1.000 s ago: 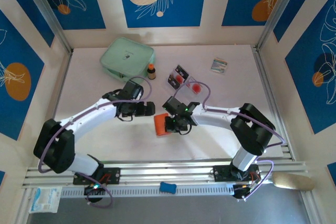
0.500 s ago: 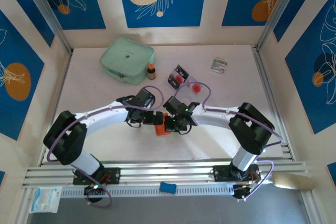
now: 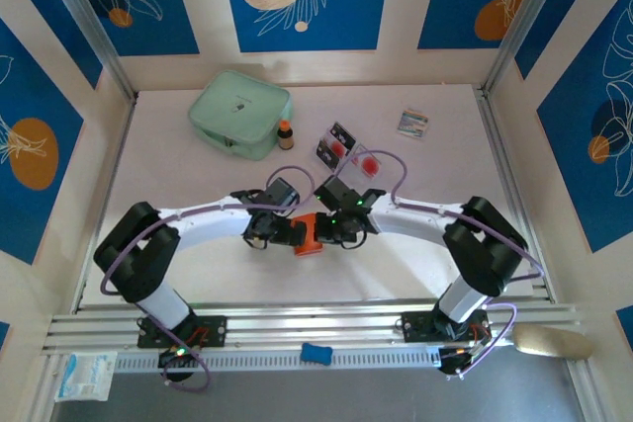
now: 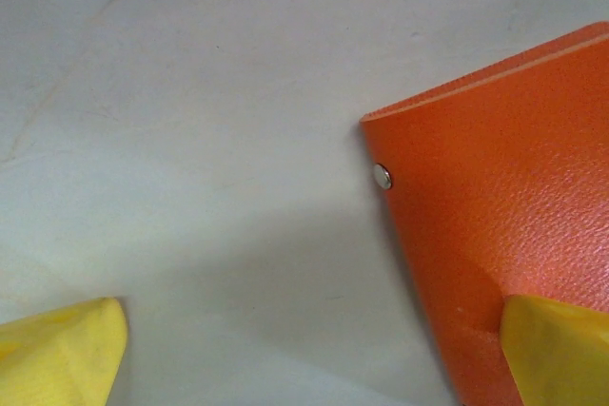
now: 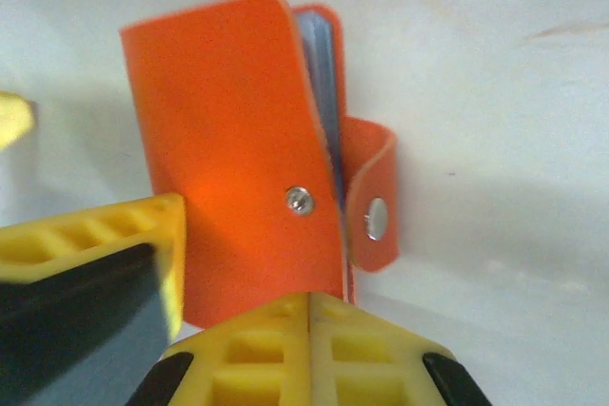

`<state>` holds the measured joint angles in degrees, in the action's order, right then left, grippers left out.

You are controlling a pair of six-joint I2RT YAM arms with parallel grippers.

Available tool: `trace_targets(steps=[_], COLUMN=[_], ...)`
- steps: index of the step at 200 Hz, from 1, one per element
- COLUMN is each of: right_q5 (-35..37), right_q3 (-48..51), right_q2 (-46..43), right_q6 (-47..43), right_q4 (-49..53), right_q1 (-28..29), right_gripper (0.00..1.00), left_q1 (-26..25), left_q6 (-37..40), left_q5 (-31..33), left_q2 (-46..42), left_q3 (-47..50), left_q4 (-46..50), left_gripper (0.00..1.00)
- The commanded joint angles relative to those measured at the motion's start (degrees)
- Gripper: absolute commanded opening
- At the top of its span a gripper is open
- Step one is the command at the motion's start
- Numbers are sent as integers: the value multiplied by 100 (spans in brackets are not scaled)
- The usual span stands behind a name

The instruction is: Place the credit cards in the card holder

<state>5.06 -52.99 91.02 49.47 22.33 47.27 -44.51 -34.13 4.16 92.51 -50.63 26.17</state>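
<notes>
Holds the right gripper (image 3: pixel 330 234) shut and empty just over the card holder (image 3: pixel 308 235), near the middle of the table (image 3: pixel 198 175) and a little toward the near edge. In the right wrist view, holds the two yellow fingers shut against each other in front of the orange-red cover. Shows the snap strap (image 5: pixel 371 204) undone and curled out to one side, with a strip of grey-blue inside visible between cover and strap.

Places the left gripper (image 3: pixel 293 232) just left of the holder, jaws spread wide. Rests one yellow fingertip (image 4: pixel 557 349) against the pebbled cover, not far from a small metal stud (image 4: pixel 382 176), and holds the other over bare table.

Finds the credit cards (image 3: pixel 336 145) lying farther back and slightly right, well apart from the holder: a black one with a red round mark and, just right of it, a pale one with a red mark. Has a small brown bottle (image 3: pixel 285 134) left of the cards, just beside a mint-green pouch (image 3: pixel 240 113) at far left. Has a small multicoloured packet (image 3: pixel 412 123) at far right.
</notes>
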Motion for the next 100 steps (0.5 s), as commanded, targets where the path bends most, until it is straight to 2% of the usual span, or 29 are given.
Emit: trace_targets(steps=[1, 18, 45, 59, 100], right_q5=[47, 5, -62, -69, -99], right_q3=[35, 13, -141, -271, -568], right_q2=[-412, -454, -340, -202, 174], right_q6=[-120, -193, -342, -423, -557], right_q4=[246, 341, 480, 561, 621], right_q1=[-205, -367, -477, -473, -473], right_gripper=[0, 2, 27, 34, 36], left_q1=[-131, -201, -309, -339, -376], left_q6=[135, 178, 226, 227, 205], left_q5=[461, 627, 825, 852, 910], left_q2=[187, 265, 359, 376, 400], left_q3=[60, 24, -34, -27, -17], left_q4=[392, 497, 631, 640, 665], left_gripper=[100, 100, 100, 100, 100])
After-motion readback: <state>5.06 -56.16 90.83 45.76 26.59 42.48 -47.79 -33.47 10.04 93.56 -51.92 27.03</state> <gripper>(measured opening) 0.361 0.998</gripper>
